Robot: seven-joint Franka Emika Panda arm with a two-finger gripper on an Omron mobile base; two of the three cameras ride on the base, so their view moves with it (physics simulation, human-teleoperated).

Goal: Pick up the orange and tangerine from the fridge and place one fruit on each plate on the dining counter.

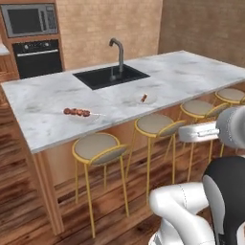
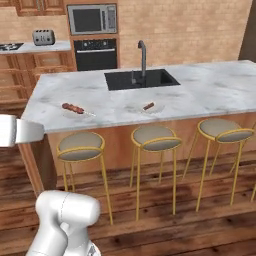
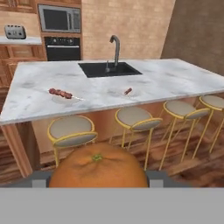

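Observation:
My gripper (image 3: 98, 183) is shut on the orange (image 3: 98, 168), a round fruit with a small green stem spot that covers the fingertips in the hand view. Ahead lies the dining counter (image 3: 175, 78), a marble island with a black sink. Two whitish plates rest near its front edge. The left plate (image 3: 64, 99) (image 1: 80, 116) (image 2: 75, 112) carries a meat skewer. The right plate (image 3: 128, 93) (image 1: 144, 100) (image 2: 149, 108) holds a small brown piece of food. The orange hangs well short of the counter, on my side of the stools. The tangerine and the fridge are out of view.
Several gold-legged stools (image 3: 72, 131) (image 1: 100, 148) line the counter's near side, between me and the plates. The sink (image 3: 109, 69) and grey tap (image 3: 115, 48) sit mid-counter. A black oven (image 2: 95, 52), a microwave (image 2: 92, 19) and a toaster (image 2: 43, 36) stand along the back wall.

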